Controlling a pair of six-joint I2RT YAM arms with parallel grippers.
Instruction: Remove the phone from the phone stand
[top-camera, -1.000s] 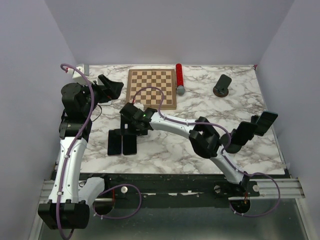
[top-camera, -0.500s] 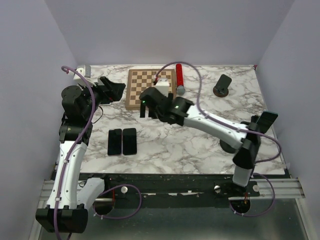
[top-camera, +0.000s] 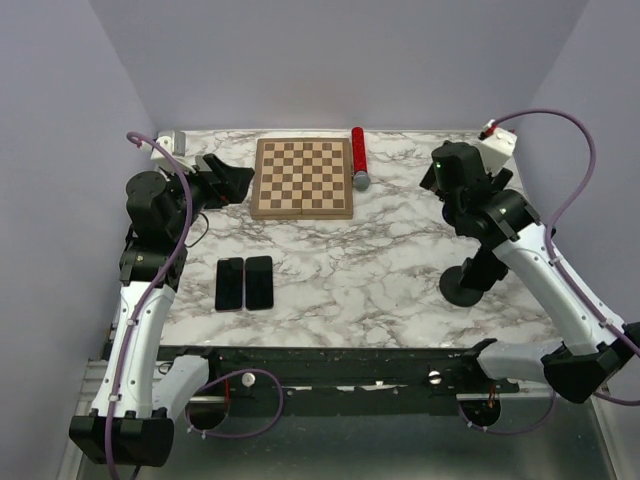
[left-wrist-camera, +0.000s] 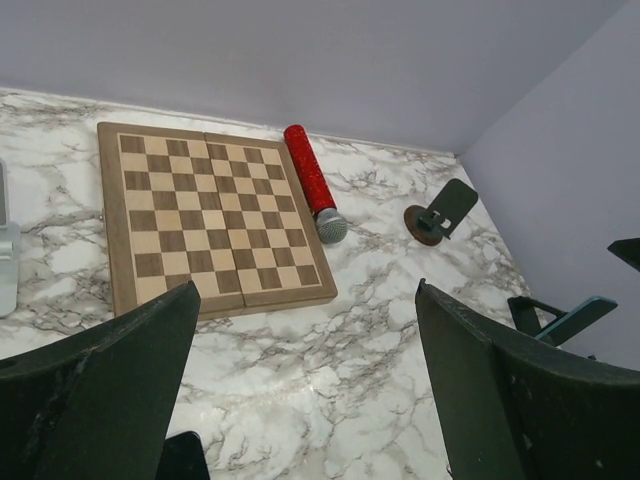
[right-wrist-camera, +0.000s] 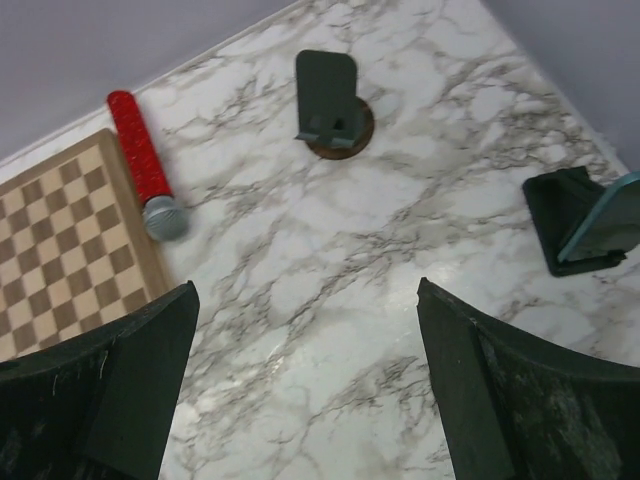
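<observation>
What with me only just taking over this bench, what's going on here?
Nothing is held right now. The right gripper hangs open over the table's right rear, looking down on an empty round stand and a black stand with the teal phone still leaning in it. The left gripper is open too, raised beside the chessboard. Two dark phones lie flat near the left arm.

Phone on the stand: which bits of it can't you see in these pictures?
- Right wrist view: the phone on its stand is cut off by the picture's right edge.
- Left wrist view: the phone is small and far off, partly behind a finger of the left claw.
- Top view: the right arm covers phone and stand completely.
- Its screen: not shown in any view.
</observation>
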